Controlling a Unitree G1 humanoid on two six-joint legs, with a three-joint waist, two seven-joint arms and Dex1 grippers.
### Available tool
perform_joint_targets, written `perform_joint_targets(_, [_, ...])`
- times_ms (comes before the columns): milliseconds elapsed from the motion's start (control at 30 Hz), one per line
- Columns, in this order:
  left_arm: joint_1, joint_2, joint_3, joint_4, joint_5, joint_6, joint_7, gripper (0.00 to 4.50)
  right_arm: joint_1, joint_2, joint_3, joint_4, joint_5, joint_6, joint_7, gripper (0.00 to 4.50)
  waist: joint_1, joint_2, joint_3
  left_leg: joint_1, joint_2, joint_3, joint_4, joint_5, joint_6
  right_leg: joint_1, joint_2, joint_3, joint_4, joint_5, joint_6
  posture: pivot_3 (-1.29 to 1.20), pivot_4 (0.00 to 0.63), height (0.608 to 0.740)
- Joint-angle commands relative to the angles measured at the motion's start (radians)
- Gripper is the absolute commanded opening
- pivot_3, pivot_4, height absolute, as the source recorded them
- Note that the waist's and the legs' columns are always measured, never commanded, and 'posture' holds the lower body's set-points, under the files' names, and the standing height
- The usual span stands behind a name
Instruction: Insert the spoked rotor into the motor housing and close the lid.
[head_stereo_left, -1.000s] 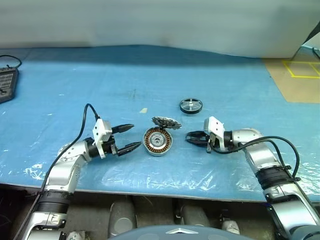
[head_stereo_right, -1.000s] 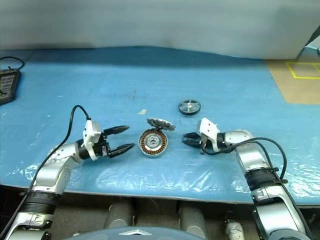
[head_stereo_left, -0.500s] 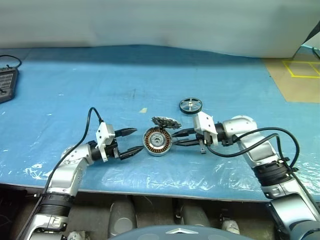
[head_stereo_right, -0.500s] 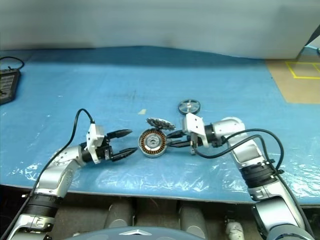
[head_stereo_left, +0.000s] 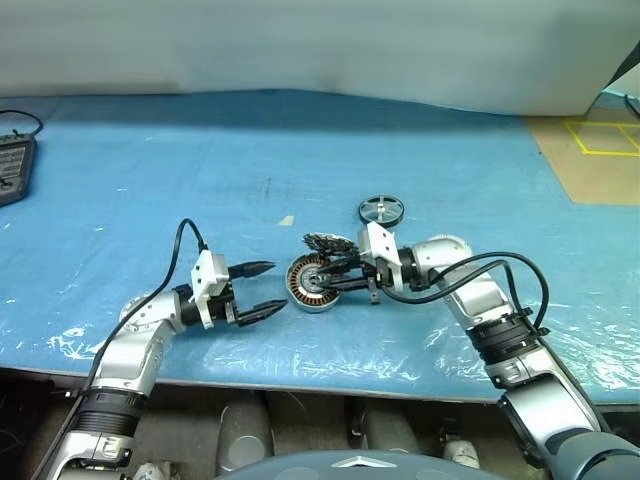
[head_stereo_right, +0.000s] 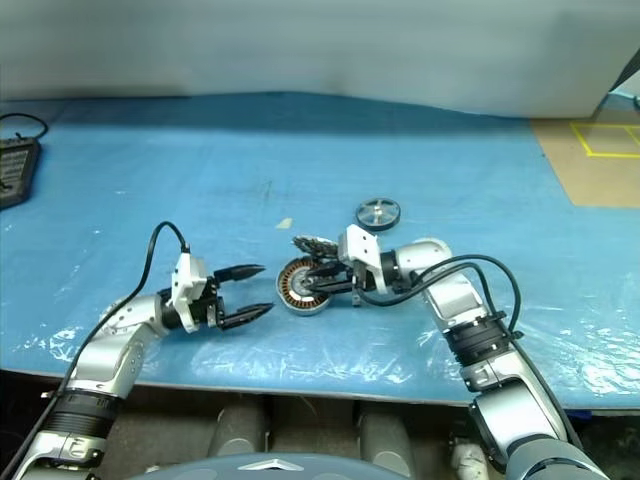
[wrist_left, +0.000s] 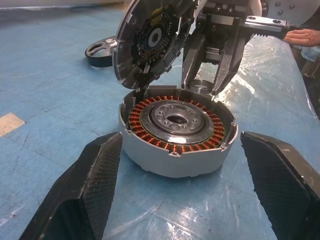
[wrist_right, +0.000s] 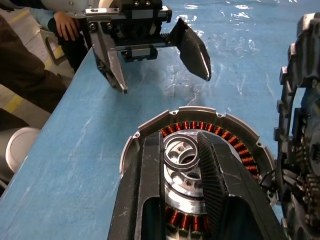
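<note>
The motor housing (head_stereo_left: 310, 290) sits on the blue mat with its copper windings (wrist_left: 150, 112) showing. The lid (head_stereo_left: 333, 244) leans tilted against the housing's far rim, circuit-board face toward it. Behind and to the right, the spoked rotor (head_stereo_left: 381, 210) lies flat on the mat. My right gripper (head_stereo_left: 322, 276) reaches in from the right over the housing's top, its fingers closed on a small silver ring (wrist_right: 181, 150). My left gripper (head_stereo_left: 278, 286) hangs just left of the housing, open and empty, its fingers (wrist_left: 95, 185) pointing at the housing without touching it.
A black device (head_stereo_left: 12, 165) with a cable lies at the mat's far left. A small tan scrap (head_stereo_left: 287, 221) is behind the housing. Tan floor with yellow tape (head_stereo_left: 590, 150) shows at right. A person's hand (wrist_right: 65, 25) rests beyond the table's edge.
My right gripper has swung left and risen, from the mat beside the housing to over its top. The left gripper has stayed where it was, open.
</note>
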Motion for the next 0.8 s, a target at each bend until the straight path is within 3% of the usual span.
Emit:
perform_joint_targets(33, [0.003, 0.002, -0.009, -0.001, 0.002, -0.029, -0.011, 3.99, -0.028, 0.023, 0.009, 0.021, -0.015, -0.006, -0.032, 0.57, 0.0, 0.0, 0.0, 0.0, 0.0, 0.0, 0.0, 0.0, 0.0, 0.0, 0.0, 0.0, 0.0, 0.0, 0.0, 0.0, 0.15, 0.74])
perform_joint_targets(800, [0.002, 0.006, -0.004, 0.063, 0.007, -0.09, -0.006, 3.99, -0.06, 0.052, 0.034, 0.118, -0.054, -0.03, -0.053, 0.57, 0.001, 0.0, 0.0, 0.0, 0.0, 0.0, 0.001, 0.0, -0.001, 0.0, 0.0, 0.0, 0.002, 0.0, 0.0, 0.0, 0.15, 0.74])
